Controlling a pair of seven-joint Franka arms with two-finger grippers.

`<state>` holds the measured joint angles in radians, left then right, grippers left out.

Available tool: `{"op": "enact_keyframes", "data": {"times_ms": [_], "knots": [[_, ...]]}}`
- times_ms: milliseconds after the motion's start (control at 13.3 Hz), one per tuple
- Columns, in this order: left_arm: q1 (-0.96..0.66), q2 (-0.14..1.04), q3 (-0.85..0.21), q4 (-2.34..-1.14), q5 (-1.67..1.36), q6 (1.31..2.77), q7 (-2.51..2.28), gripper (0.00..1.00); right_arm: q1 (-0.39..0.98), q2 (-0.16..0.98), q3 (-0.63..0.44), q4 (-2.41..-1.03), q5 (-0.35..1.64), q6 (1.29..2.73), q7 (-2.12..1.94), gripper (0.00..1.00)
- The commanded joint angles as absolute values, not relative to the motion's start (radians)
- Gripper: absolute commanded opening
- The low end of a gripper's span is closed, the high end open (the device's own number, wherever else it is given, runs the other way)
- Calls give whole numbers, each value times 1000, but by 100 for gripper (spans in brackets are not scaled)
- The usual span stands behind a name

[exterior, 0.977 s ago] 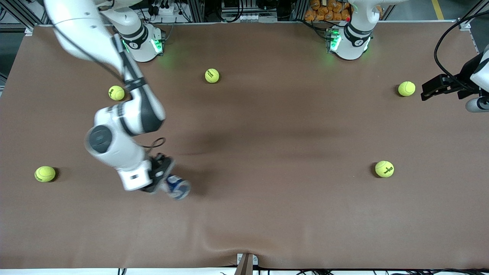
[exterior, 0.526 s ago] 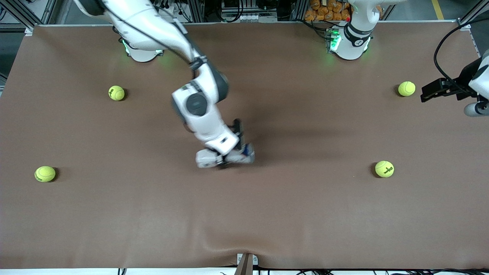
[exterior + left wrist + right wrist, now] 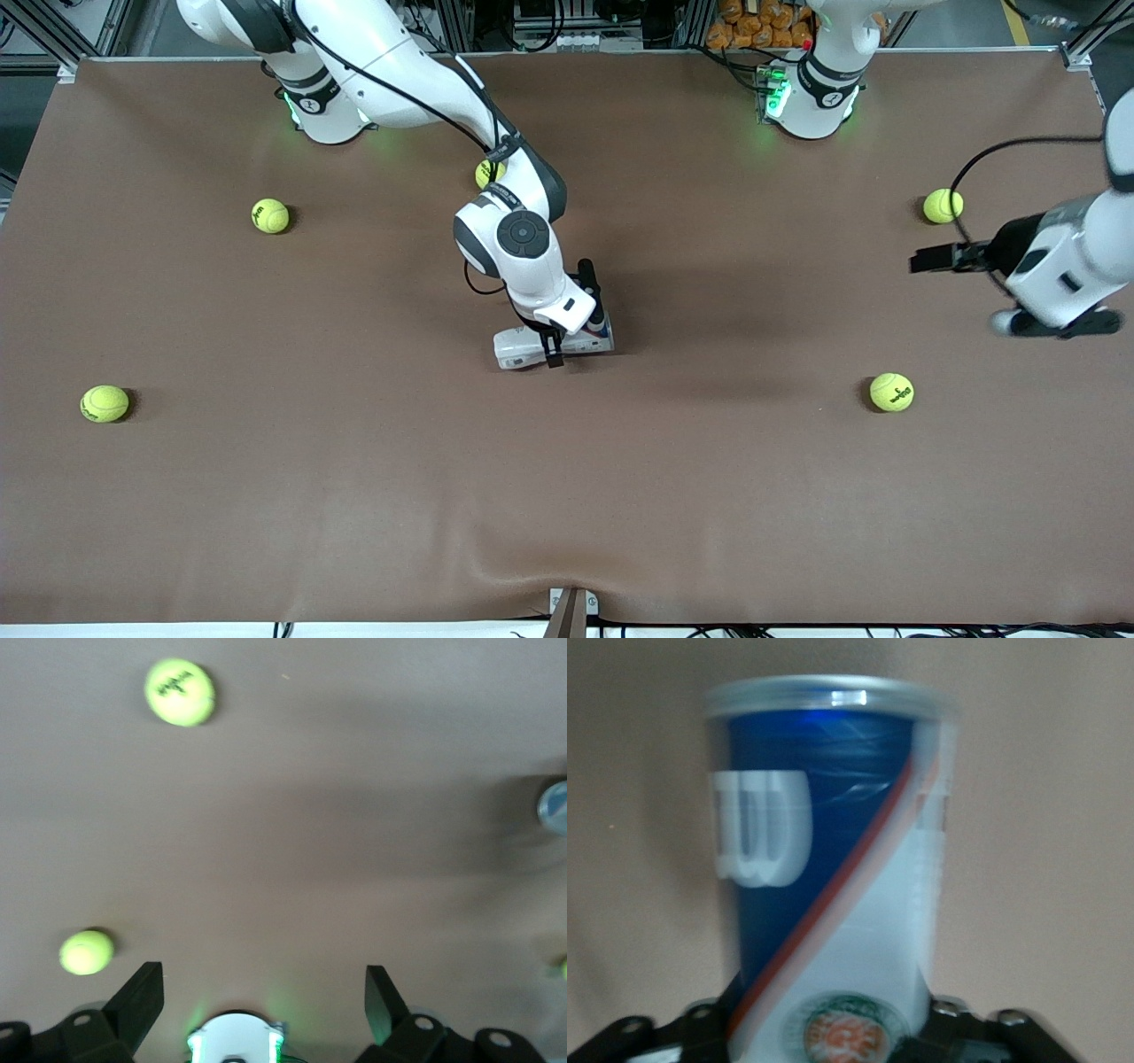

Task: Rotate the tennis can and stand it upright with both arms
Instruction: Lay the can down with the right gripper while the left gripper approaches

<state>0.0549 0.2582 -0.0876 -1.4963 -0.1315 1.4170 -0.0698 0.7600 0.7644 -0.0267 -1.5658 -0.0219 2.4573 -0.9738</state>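
Right end effector [image 3: 554, 344] pinching the tennis can [image 3: 554, 346], which lies on its side over the middle of the table [image 3: 567, 496]; in the right wrist view the can [image 3: 833, 877] fills the frame, contents not discernible. Left end effector [image 3: 930, 261], fingers [image 3: 142, 997] spread and holding nothing, hovers over the left arm's end of the table. Five tennis balls [image 3: 891, 392] lie scattered on the table.

My white jointed right arm reaches to mid-table, its black two-finger right gripper [image 3: 556, 347] clamped low. My left arm's black left gripper [image 3: 264, 994] hangs with fingers spread wide.
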Motion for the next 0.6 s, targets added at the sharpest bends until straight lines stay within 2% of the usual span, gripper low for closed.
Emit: {"op": "enact_keyframes", "data": {"times_ms": [0,376,526], "knots": [[64,334,-92,-1477,-228,1428,-55,100,758,755,-26,-1559,-49,2462,-940,100],[48,449,-92,-1483,-495,1494,-64,100,739,646,-28,-1557,-35,2386,-933,100],[43,471,-100,-1547,-630,1572,-78,100,703,577,-29,-1557,-35,2301,-856,100]]}}
